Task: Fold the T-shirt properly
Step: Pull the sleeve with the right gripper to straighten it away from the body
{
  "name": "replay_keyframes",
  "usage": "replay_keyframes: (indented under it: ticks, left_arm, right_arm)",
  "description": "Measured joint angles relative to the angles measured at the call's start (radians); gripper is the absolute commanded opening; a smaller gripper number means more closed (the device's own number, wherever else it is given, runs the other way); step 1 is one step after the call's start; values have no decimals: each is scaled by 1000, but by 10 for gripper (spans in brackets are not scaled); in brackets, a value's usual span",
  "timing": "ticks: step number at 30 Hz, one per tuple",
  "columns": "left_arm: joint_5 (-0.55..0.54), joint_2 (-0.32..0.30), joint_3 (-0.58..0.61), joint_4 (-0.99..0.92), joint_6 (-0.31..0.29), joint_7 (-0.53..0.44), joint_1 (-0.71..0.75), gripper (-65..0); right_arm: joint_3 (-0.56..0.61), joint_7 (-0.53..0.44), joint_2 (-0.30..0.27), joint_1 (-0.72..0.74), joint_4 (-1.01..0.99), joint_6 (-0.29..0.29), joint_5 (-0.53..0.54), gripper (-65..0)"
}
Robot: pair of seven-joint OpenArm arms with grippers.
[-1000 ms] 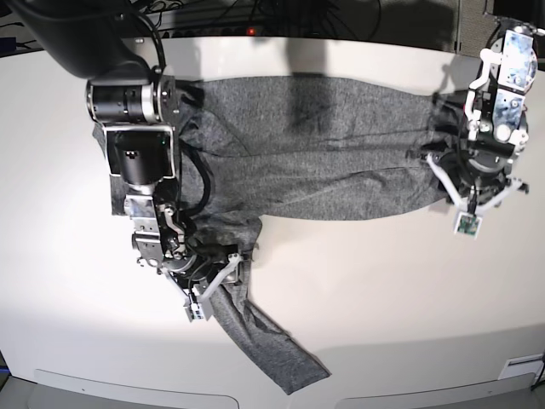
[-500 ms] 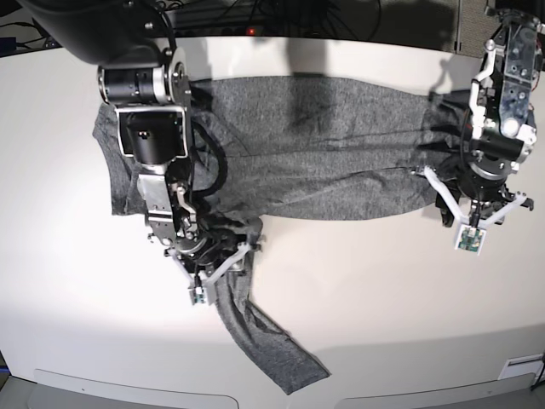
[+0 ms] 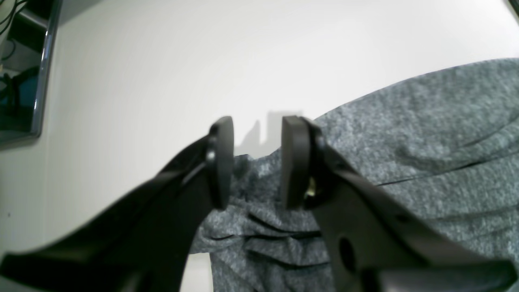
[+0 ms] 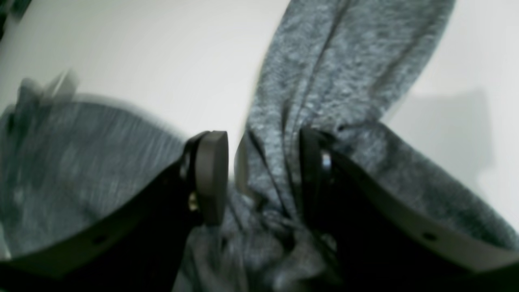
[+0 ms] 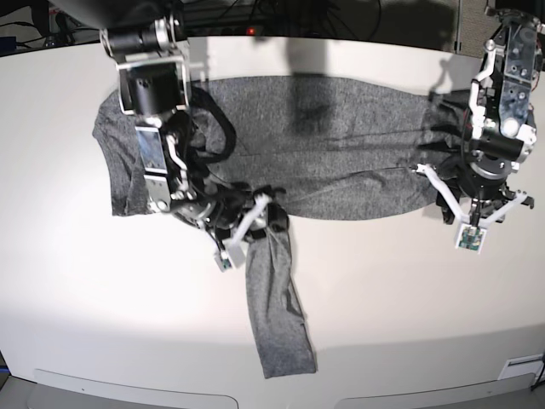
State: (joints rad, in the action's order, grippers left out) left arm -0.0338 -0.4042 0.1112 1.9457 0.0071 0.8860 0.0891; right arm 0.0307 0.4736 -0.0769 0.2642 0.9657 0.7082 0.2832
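Sleeve [image 5: 279,317] swung rightward | right tool [image 5: 247,223] holding T-shirt [image 5: 341,145] | left tool [image 5: 464,204] parted, narrow

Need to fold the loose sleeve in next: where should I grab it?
Take the sleeve at its cuff end, coming straight down from above. It lies flat and straight toward the table's near edge, free of both end effectors.

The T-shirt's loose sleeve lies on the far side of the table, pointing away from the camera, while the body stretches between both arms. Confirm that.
Not quite. In the base view the T-shirt does stretch between both arms, but its sleeve lies on the near side, pointing toward the camera.
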Motion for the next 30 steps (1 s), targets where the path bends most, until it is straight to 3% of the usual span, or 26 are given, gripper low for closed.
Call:
replay_keyframes:
  ticks: [5,11,16,19,22,26,28,30]
  left_arm:
    - [0,0,0,0,0,-22,0,-454]
    - [0,-1,0,0,0,-26,-1,-454]
    - [0,0,0,0,0,-22,0,-454]
    - [0,0,0,0,0,-21,-1,-454]
    - [0,0,0,0,0,-22,-1,-454]
    - [0,0,0,0,0,-18,-1,-454]
    - [0,0,0,0,0,-6,-1,-454]
    - [0,0,0,0,0,-3,-1,-454]
  right_arm:
    - [1,-2,-73,-99,156,2,31,-384]
    - [-23,41,-53,-11,200,-16,26,-384]
    - [-24,-4,-4,124,201,-16,-11,-384]
    - [-23,-71,37,190,148,-128,-141,-384]
    - [-23,-190,60,272,-26,-214,-248,-384]
    - [-24,-253,69,398,-281,-355,-319,-384]
    - [-24,-260,72,453,-389,-396,-341,-384]
    - [-24,-267,71,486,-468,-400,-362,-384]
